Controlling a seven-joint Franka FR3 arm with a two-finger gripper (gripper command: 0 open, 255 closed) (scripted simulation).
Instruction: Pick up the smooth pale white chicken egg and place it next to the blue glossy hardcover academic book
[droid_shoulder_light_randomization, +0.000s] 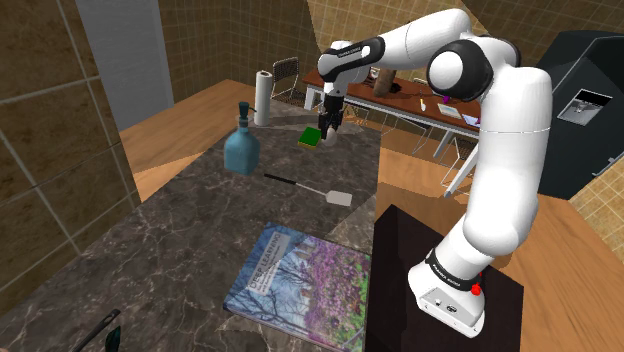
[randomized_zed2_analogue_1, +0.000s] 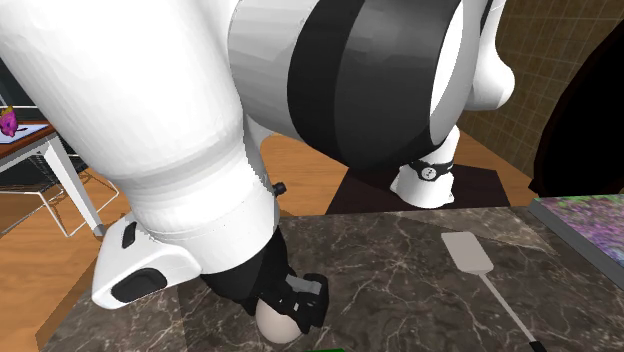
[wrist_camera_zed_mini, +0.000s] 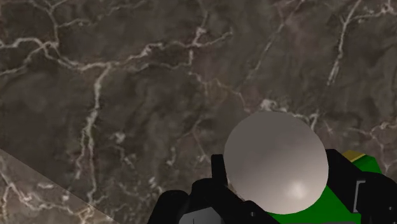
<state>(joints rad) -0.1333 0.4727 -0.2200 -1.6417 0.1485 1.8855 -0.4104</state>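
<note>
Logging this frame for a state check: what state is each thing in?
Black two-finger gripper: shut, holding.
Pale smooth egg: clasped in that gripper.
Glossy hardcover book: closed, lying flat, cover up.
Blue bottle: upright.
White paper roll: upright.

Even, soft light; the dark marble desk (droid_shoulder_light_randomization: 200, 230) looks dim, the white arm (droid_shoulder_light_randomization: 510, 130) bright. A small glint sits at five o'clock on the egg (wrist_camera_zed_mini: 277, 165).

Blue bottle (droid_shoulder_light_randomization: 240, 148), spatula (droid_shoulder_light_randomization: 312, 188), book (droid_shoulder_light_randomization: 300, 288) on marble counter (droid_shoulder_light_randomization: 150, 250)
</note>
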